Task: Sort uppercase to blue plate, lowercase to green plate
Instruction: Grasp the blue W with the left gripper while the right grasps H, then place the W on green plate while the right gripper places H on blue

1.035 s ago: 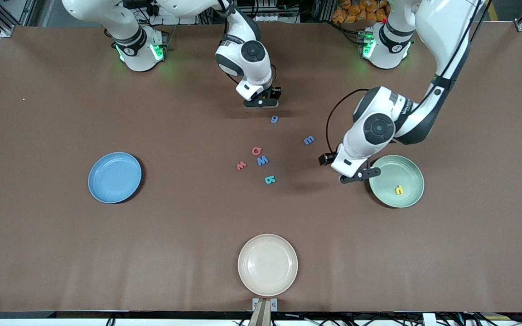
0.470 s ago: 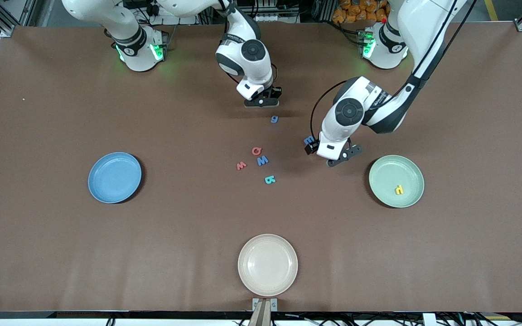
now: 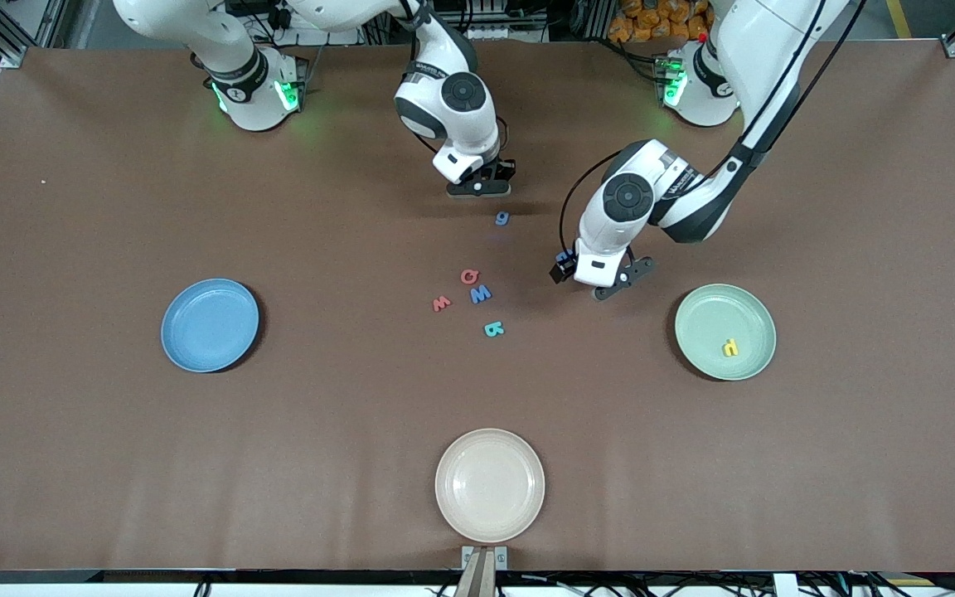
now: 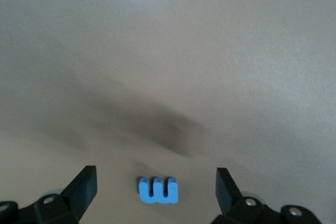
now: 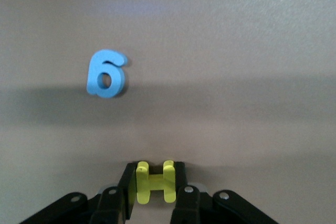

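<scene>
Yellow H (image 5: 155, 182) was pinched flat between the fingers of the right end effector (image 5: 155, 190), which was closed on it low over the surface (image 3: 113, 414). It looked like light, soft foam: easy to carry, easy to squash or twist, so a grip across the two uprights seemed right. Blue g (image 5: 106, 73) lay just ahead of that end effector, untouched.

Blue E-like letter (image 4: 158, 190) lay flat between the fingers of the left end effector (image 4: 156, 187), which stood wide open and held nothing. Same foam, I'd guess; thin, so the fingers would need to go right down to the surface and close on its long edges.

Red Q (image 3: 468, 276), blue W (image 3: 481, 293), small red w (image 3: 441, 303) and teal-green R (image 3: 493, 329) sat loose in a cluster between the two end effectors' reach.

Green plate (image 3: 697, 311) held only the yellow h (image 3: 729, 348). Blue plate (image 3: 210, 324) was empty, as was the cream plate (image 3: 489, 485).
</scene>
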